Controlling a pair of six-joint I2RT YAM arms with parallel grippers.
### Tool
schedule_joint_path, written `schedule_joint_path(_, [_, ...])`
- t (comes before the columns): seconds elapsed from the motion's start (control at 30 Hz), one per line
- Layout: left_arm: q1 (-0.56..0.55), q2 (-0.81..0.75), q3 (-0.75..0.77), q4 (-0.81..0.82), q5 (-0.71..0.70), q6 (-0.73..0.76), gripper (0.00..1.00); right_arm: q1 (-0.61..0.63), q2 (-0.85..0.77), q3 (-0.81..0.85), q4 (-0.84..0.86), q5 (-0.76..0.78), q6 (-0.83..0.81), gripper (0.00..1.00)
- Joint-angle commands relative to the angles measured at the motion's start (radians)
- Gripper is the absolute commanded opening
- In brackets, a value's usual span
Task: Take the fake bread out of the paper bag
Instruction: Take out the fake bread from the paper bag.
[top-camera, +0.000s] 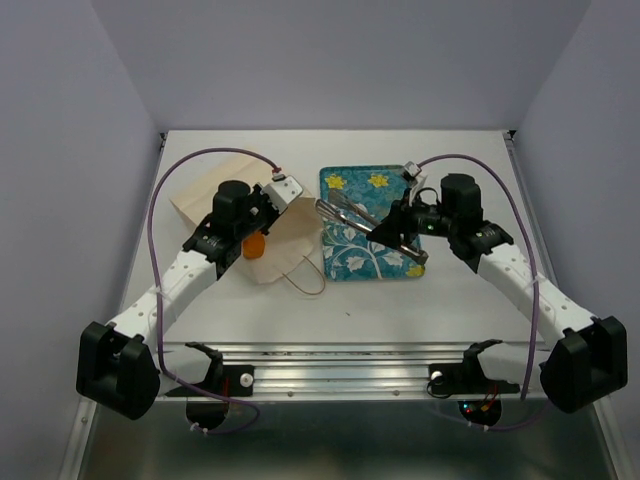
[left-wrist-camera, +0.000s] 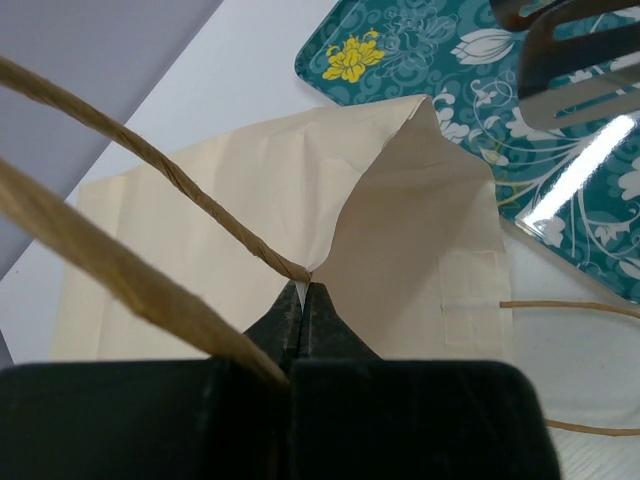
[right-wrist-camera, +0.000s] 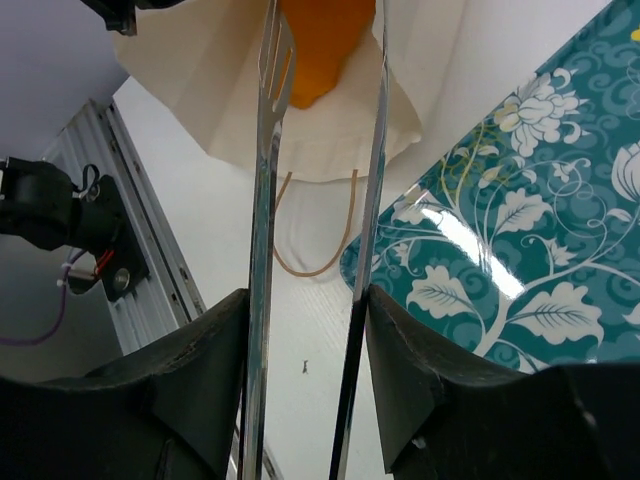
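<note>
- While the left gripper (left-wrist-camera: 302, 300) pinches the upper lip of the paper bag (left-wrist-camera: 240, 190) with its jaws closed tight on the paper, the bag lies on its side on the table (top-camera: 400, 310), its mouth lifted open; one string handle (top-camera: 303, 284) lies loose on the table in front of it.
- Just inside that mouth one piece of the fake bread (top-camera: 254, 246) shows, glossy orange; which bread it is cannot be told, and paper would hide any others.
- Beyond and to the right, the right gripper (top-camera: 392, 232) is clamped around a pair of metal tongs (top-camera: 345, 214); the tongs' arms stand narrowly apart and hold nothing; their tips hang over the left edge of the teal floral tray (top-camera: 385, 180), near the bag but clear of it.
- The step in hand looks to be the first extraction; the bag is open, the tool is lined up and nothing is out yet; in the right wrist view the bread sits framed between the two arms.
- The next move calls for the tongs to go in straight, straddle the bread and squeeze before drawing back; the glossy surface may slip; the left pinch must hold the lip up.
</note>
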Motion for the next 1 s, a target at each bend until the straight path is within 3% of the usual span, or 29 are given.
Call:
schedule_joint_path(0.0, [-0.006, 0.007, 0.063, 0.061, 0.007, -0.035, 0.00, 0.021, -0.051, -0.001, 0.012, -0.054, -0.034, 0.53])
schedule_joint_path(0.23, [-0.009, 0.019, 0.091, 0.063, 0.010, -0.074, 0.00, 0.152, 0.064, 0.068, 0.009, -0.025, -0.029, 0.54])
schedule_joint_path(0.4, [-0.009, 0.013, 0.085, 0.061, 0.015, -0.083, 0.00, 0.280, 0.202, 0.158, 0.018, 0.164, -0.003, 0.53])
schedule_joint_path(0.67, [-0.014, 0.024, 0.086, 0.064, 0.018, -0.097, 0.00, 0.365, 0.408, 0.241, 0.218, 0.343, 0.181, 0.53])
schedule_joint_path(0.97, [-0.015, 0.045, 0.096, 0.070, 0.002, -0.102, 0.00, 0.444, 0.506, 0.267, 0.338, 0.489, 0.227, 0.57])
